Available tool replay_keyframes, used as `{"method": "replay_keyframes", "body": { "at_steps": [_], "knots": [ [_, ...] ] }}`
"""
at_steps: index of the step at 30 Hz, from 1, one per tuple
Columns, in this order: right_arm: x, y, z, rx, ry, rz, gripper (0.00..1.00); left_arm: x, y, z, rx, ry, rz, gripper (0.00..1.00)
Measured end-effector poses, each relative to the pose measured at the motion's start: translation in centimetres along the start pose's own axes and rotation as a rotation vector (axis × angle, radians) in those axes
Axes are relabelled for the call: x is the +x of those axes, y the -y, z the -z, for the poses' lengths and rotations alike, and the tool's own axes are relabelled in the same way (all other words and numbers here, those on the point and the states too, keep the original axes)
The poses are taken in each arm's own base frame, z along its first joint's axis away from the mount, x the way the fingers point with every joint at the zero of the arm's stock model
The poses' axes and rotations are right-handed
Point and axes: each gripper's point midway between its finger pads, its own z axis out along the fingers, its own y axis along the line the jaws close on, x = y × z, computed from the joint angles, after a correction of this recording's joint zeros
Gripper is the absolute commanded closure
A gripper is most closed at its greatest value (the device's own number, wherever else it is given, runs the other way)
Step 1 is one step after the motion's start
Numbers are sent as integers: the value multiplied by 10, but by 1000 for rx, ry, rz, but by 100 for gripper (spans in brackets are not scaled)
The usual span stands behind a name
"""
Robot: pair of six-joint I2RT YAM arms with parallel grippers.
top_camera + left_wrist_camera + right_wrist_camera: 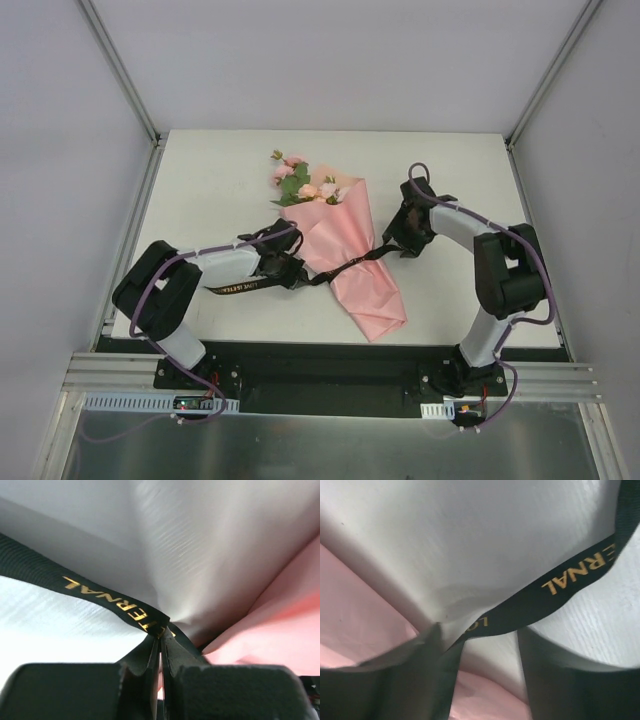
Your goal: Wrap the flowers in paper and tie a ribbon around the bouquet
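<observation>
The bouquet [345, 250] lies on the white table, a cone of pink paper [362, 285] with the flowers [300, 180] sticking out of its far, wide end. The black ribbon [345, 268] with gold lettering runs across the cone's middle. My left gripper [295, 272] sits at the cone's left edge, shut on the ribbon [105, 597]; in the left wrist view the tips [161, 645] pinch it beside the paper [280, 630]. My right gripper [400, 240] is at the cone's right edge. Its jaws [485, 665] stand apart, with the ribbon [560, 587] passing between them and touching the left finger [395, 680].
A loose ribbon tail [235, 288] trails left along the table under my left arm. Grey enclosure walls and metal frame posts [130, 90] ring the table. The table's near edge [330, 345] runs just below the cone's narrow tip.
</observation>
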Motion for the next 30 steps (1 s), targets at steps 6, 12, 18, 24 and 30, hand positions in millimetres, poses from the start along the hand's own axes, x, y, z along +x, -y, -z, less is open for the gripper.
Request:
{"method": "replay_keyframes", "body": {
  "at_steps": [6, 12, 18, 24, 30],
  "knots": [
    [-7, -7, -3, 26, 112, 168, 100, -35, 18, 22, -34, 211, -276, 100],
    [-16, -13, 14, 109, 309, 523, 100, -80, 22, 54, -164, 519, -709, 100],
    [-11, -36, 49, 48, 414, 673, 100, -119, -1, 87, -342, 712, -978, 100],
    [-14, -43, 57, 38, 446, 678, 100, -124, -10, 97, -290, 778, -1122, 100],
    [-10, -47, 59, 60, 475, 711, 99, -129, -17, 95, -281, 767, -1159, 100]
  ]
}}
